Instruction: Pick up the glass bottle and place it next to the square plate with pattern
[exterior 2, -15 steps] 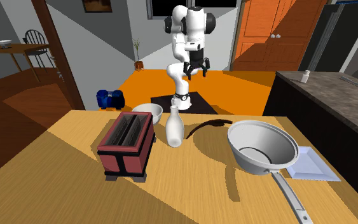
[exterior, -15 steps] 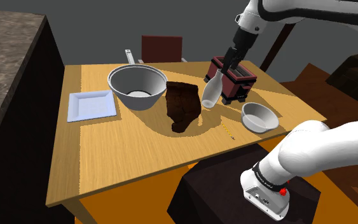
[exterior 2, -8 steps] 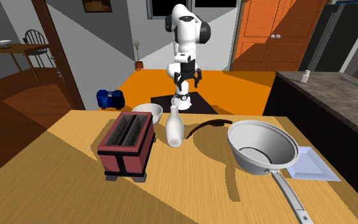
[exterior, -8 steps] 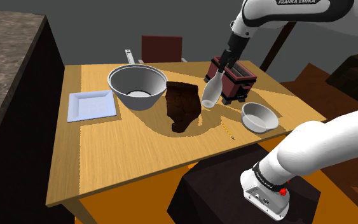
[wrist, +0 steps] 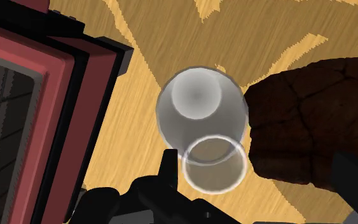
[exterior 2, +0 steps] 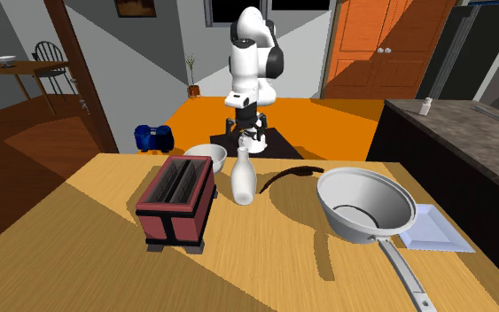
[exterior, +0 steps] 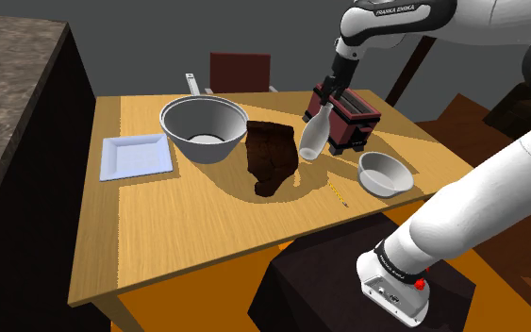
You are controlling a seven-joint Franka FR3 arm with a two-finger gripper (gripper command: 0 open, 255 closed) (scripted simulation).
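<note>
Fingers [wrist: 168, 167] lower than before, astride bottle [wrist: 199, 108], between toaster [wrist: 37, 108] and brown lump [wrist: 304, 121]

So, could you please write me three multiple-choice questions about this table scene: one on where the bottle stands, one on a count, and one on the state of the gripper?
1. Where does the bottle stand?
A) on the square plate
B) between the red toaster and the dark brown lump
C) inside the large pan

2. How many slots does the toaster have on top?
A) one
B) two
C) four

3. What is the state of the gripper?
A) shut on the bottle's neck
B) lying flat beside the plate
C) open, above the bottle's mouth

Answers:
1 B: the shoulder view shows it upright between those two.
2 B: the second exterior view shows two long slots side by side.
3 C: in the wrist view the fingers stand apart and do not clasp the rim.
</note>
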